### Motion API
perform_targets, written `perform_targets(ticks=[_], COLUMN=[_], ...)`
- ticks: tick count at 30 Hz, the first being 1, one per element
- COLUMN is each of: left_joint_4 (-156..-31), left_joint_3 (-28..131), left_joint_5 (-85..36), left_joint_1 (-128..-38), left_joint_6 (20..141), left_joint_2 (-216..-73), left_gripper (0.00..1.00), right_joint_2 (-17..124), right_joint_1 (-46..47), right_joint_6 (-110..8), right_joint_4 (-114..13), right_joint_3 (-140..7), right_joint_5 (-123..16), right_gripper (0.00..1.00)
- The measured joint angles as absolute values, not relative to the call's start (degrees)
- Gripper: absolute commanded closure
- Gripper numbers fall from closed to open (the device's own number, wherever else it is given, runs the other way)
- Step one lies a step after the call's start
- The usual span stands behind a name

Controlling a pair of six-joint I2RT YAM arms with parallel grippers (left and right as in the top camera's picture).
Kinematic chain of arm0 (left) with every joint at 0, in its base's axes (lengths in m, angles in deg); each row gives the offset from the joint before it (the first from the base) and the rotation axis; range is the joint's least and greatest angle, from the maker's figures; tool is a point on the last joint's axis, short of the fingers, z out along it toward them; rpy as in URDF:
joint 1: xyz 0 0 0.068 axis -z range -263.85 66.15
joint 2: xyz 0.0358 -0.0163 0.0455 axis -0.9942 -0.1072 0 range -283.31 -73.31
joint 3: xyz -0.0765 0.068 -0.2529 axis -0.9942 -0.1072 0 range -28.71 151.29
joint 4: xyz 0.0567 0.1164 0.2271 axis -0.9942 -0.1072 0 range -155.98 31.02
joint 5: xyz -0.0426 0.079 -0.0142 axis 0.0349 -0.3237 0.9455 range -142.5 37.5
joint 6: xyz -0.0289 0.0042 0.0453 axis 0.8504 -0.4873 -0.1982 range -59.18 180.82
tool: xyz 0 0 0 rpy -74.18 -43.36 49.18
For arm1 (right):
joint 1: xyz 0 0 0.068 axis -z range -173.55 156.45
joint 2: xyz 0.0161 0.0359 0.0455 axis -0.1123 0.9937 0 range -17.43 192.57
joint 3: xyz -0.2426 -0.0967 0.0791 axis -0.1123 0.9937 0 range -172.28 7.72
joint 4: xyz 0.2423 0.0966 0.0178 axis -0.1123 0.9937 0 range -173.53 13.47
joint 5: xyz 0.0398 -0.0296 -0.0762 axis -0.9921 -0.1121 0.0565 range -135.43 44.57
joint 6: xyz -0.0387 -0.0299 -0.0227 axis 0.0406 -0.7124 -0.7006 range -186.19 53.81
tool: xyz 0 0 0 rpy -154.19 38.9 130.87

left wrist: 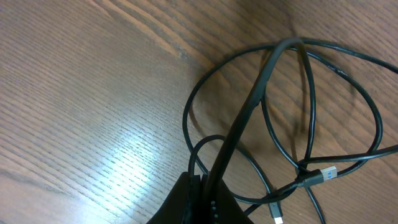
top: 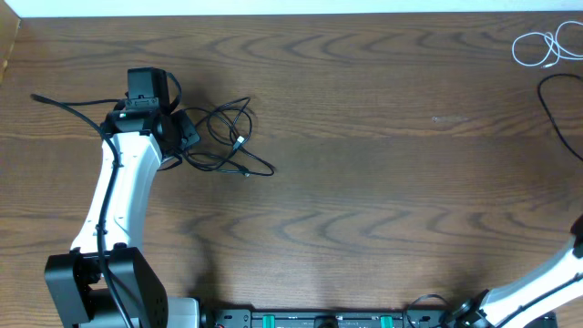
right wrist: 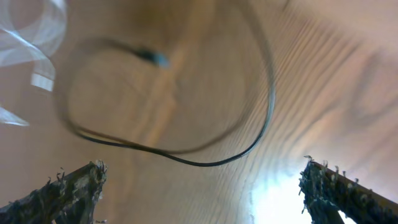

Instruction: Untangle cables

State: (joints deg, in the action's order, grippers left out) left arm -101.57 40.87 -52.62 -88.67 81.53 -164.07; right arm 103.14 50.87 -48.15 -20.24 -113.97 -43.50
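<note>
Pinching one strand of the black cable tangle [left wrist: 258,93] in the left pincer [left wrist: 199,202], at the surface's [top: 364,200] left. Hovering with right pincer [right wrist: 202,167] spread, empty, over another black loop [right wrist: 205,163] beside the white cable [top: 537,46]. Likely mid-separation; next, drawing that strand clear of its loops.

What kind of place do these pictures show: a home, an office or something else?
Most likely a robotics lab or test bench. A white robot arm works over a wooden table, loose black cables and a white cable lie on it, and a strip of electronics lines the near edge.
</note>
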Motion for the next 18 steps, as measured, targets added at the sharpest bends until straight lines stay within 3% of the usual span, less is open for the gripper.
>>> perform_targets(ticks=[3, 8, 12, 18], left_joint_4=[-101.6, -100.1, -96.8, -89.5], left_joint_3=[40.9, 40.9, 40.9, 40.9], left_joint_5=[-52.6, -48.5, -37.8, -19.2], left_joint_1=[-88.7, -88.7, -88.7, -88.0], left_joint_6=[81.4, 77.2, 71.8, 68.6], left_joint_2=[-164.1, -164.1, -164.1, -164.1], left_gripper=[0.92, 0.93, 0.93, 0.93], right_joint_2=[96.9, 95.3, 97.6, 98.2], right_joint_1=[50.7, 49.8, 45.1, 31.7], right_joint_6=[-49.3, -57.5, -65.0, -70.5], right_joint_4=[-20.3, -19.4, -17.5, -16.9], right_joint_3=[-115.7, -116.4, -115.8, -115.5], right_joint_5=[-43.5, -57.9, -70.6, -78.6], right_gripper=[0.01, 0.01, 0.01, 0.01])
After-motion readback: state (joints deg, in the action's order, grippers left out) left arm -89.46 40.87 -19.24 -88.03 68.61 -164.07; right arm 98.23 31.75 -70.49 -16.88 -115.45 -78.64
